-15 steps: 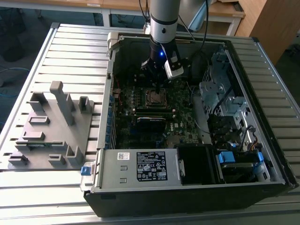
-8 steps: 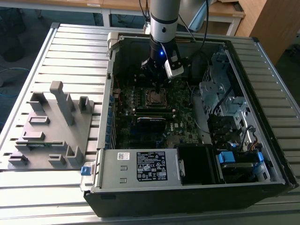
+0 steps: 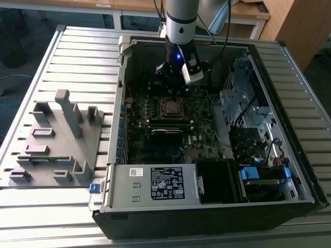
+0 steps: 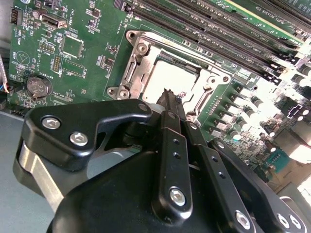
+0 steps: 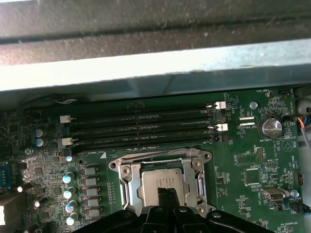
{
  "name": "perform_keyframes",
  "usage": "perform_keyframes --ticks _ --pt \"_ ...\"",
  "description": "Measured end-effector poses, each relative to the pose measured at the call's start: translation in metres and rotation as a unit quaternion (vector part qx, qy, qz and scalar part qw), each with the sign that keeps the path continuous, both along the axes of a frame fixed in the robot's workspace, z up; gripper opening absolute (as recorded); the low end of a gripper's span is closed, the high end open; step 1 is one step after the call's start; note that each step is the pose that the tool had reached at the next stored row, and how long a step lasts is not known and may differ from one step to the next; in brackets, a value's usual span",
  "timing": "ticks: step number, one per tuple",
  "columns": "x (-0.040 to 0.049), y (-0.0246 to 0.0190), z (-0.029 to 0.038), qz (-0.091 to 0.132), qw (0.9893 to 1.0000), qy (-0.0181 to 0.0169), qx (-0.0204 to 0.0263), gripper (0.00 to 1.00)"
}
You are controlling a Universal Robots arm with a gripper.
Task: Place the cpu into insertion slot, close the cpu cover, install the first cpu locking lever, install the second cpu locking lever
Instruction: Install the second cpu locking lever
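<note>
White labels (image 3: pixel 166 183) on metal housing, motherboard (image 5: pixel 252 160) silkscreen, little of it readable

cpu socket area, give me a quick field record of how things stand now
cpu: seated in the insertion slot, silver top showing
cpu cover: down around the chip, frame flat
gripper: fingers together, tips just over the chip's edge, holding nothing
memory slots: long black rows beside the socket
coin battery: on the green board
computer case: open, lying on the slatted table
</note>
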State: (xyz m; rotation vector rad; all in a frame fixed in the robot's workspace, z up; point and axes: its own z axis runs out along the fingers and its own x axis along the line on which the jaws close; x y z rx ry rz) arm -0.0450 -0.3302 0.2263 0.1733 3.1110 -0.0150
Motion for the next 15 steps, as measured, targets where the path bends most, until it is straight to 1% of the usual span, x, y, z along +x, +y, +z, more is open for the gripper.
perform_keyframes --ticks 15 --pt "0.0000 -0.0003 0.0015 0.000 1.0000 0.0002 -0.0001 0.10"
